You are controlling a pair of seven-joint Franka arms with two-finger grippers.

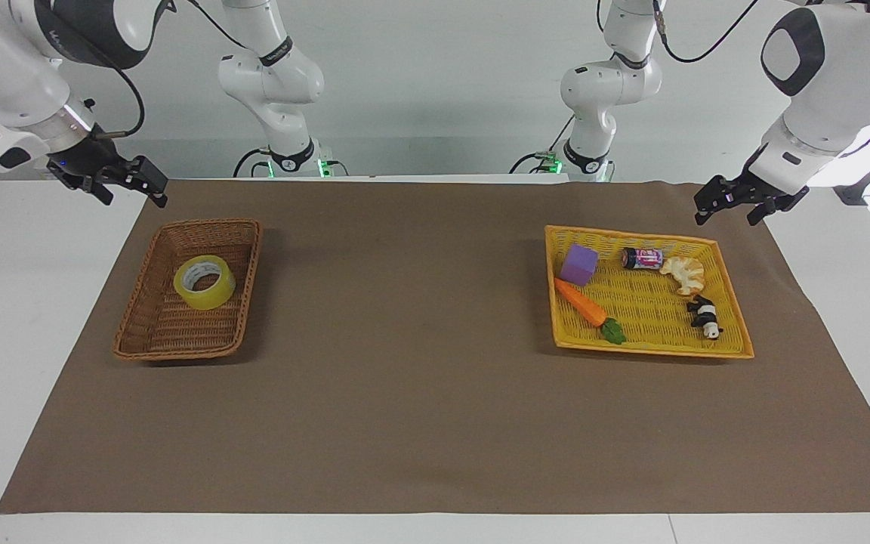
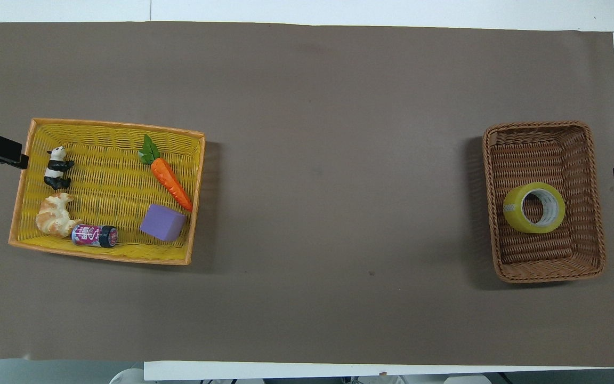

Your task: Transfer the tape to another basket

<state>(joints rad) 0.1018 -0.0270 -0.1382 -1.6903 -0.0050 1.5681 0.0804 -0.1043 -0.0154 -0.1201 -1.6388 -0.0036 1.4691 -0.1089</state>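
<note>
Brown mat [image 1: 420, 378] covering the white table, yellow mesh basket [image 1: 729, 298] sitting toward the left arm's end, wicker basket [image 1: 140, 332] holding the tape [image 1: 204, 282] toward the right arm's end, right gripper [image 1: 127, 181] hanging with fingers apart over the mat's corner, left gripper [image 1: 733, 202] waiting, fingers apart too

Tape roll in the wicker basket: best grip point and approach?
Come straight down on the tape. It lies flat in the basket, core hole facing up, so put one finger in the hole and one outside, pinching the ring wall. The basket's sloping sides block a side approach. The right gripper is closest, likely best.
</note>
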